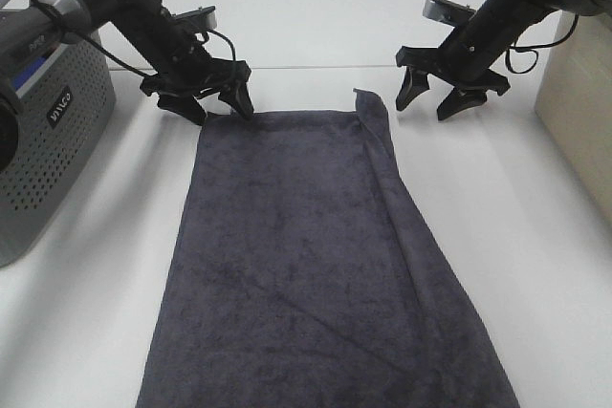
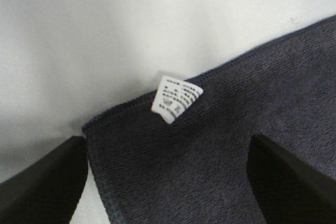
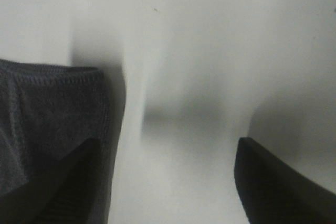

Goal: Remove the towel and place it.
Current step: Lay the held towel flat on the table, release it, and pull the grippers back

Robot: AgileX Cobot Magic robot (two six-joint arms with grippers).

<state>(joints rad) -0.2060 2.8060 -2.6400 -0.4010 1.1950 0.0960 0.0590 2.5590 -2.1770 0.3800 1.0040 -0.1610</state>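
The dark grey towel (image 1: pixel 306 265) is lying flat on the white table (image 1: pixel 535 265), with its far end near the two arms and its near end running out of the high view. Along its right side, a strip of the towel is lying folded over (image 1: pixel 387 160). The left pincer (image 1: pixel 220 112) is hanging right over the far left corner with its two fingers spread wide, and it is not pinching anything. The wrist view is showing a little white tag (image 2: pixel 176 98) on that corner, sitting between the fingers. The right pincer (image 1: pixel 425 107) is spread wide too and is holding nothing. It is sitting just beside the far right corner, mostly over bare table, with only one finger reaching over the towel's edge. I think this is where trouble could be waiting. If the right pincer is closing from there, it may be grabbing only air or a thin bit of hem, and the towel could slip out. If only the left corner is going up, the towel could twist and drag. The folded strip could bunch up too. The grey basket (image 1: pixel 57 160) is standing near the left arm, so a swinging arm could bump it.
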